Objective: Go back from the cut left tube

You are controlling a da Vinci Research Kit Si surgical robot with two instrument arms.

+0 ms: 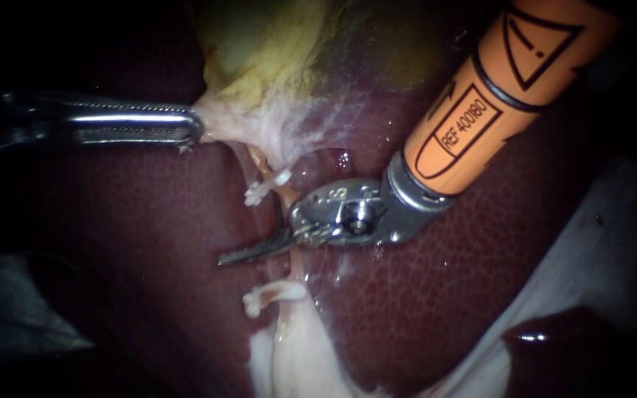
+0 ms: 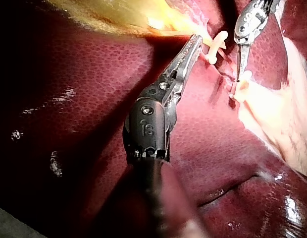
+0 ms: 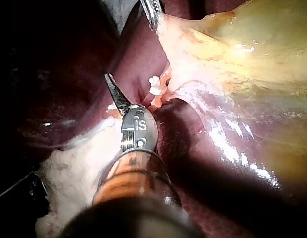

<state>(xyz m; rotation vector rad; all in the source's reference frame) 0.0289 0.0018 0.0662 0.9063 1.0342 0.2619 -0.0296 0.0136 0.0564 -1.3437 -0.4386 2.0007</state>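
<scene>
Two tools: left tool (image 1: 192, 127) clenching gallbladder (image 1: 259, 63), its shaft in darkness; right tool (image 1: 230, 256) closed, empty

The left instrument (image 1: 189, 127) is reaching in level, its tip sitting up and to the left of the clip (image 1: 267, 188), and its jaws are clamping the pale edge of the gallbladder (image 1: 259, 66). The right instrument (image 1: 237, 256) is slanting down from the upper right. Its wrist is bending, and its blades are lying together just below the clip.
</scene>
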